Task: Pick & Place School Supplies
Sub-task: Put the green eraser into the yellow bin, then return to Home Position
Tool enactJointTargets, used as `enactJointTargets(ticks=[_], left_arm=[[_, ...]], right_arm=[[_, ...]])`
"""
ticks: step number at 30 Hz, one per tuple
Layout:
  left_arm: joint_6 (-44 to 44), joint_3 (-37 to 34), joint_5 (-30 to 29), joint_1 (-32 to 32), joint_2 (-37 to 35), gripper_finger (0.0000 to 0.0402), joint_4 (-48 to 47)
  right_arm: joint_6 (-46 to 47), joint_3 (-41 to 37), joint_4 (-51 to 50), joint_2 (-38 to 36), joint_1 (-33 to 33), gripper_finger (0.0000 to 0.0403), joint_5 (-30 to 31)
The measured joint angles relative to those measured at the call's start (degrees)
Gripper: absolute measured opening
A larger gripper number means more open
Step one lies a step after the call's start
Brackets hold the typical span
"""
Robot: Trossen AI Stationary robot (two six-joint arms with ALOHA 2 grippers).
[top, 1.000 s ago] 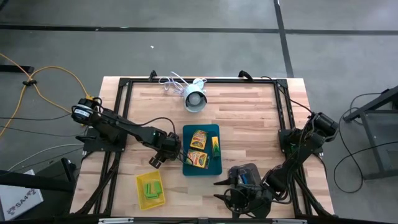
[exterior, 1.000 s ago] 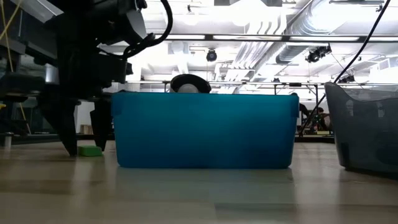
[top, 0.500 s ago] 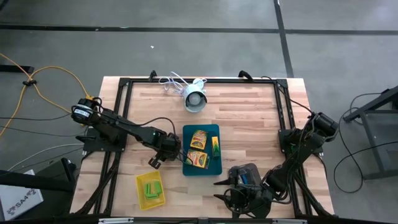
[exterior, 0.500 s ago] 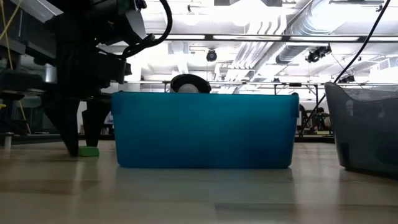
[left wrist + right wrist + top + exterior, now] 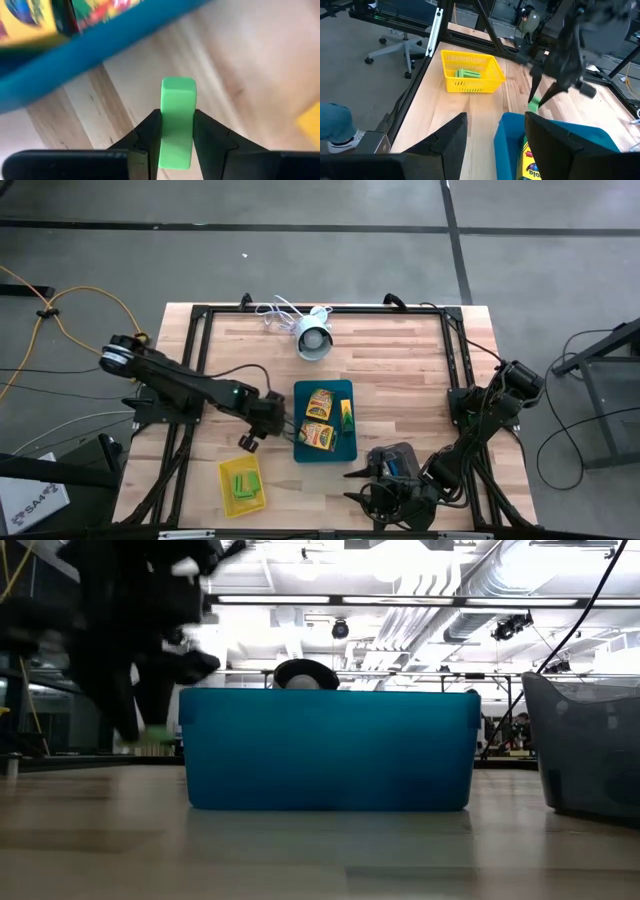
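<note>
Block point(image 5: 176, 120) sits clenched in the left claw point(image 5: 176, 131), long axis across the fingers, lifted off the counter point(image 5: 400, 370) just beside the teal tray point(image 5: 342, 456). Yellow tray point(image 5: 243, 485) lies near. Right claw point(image 5: 494, 131) waits released.

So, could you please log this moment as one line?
left hand: shut on green block, lifted | beside teal tray | right hand: open, waiting

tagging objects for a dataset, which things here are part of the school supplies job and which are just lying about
Job:
- green block, held in the left pincer
- printed boxes in the teal tray
- green blocks in the yellow tray

Lying about:
- white round device
- dark grey tray
</note>
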Motion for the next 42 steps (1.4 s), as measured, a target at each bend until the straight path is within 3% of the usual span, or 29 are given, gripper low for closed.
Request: enactJointTargets(ticks=[7, 13, 22, 26, 34, 42], left_arm=[[-10.46, 0.0, 0.22, -5.83, -8.72, 0.0091, -0.42], [-19.85, 0.04, -3.41, -17.14, -14.11, 0.0091, -0.31], [-32.45, 0.11, -13.05, -33.1, -12.11, 0.0097, 2.91], [-37.71, 0.11, -13.58, -34.89, -8.94, 0.0111, 2.93], [-38.44, 0.11, -12.32, -35.04, -3.74, 0.0119, 3.38], [-39.71, 0.11, -11.85, -34.73, -5.5, 0.012, 4.15]], right_arm=[[0.0, 0.0, -0.02, 0.0, 0.0, 0.019, -0.22], [0.0, 0.0, 0.03, 0.0, 0.0, 0.019, -1.06], [0.0, 0.0, 0.61, 0.0, 0.0, 0.019, -1.06], [-0.04, 0.0, 1.31, 0.0, 0.0, 0.019, -1.06], [-0.15, 0.0, 1.53, 0.0, 0.0, 0.019, -1.06], [-0.17, 0.0, 1.53, 0.0, 0.0, 0.019, -1.22]])
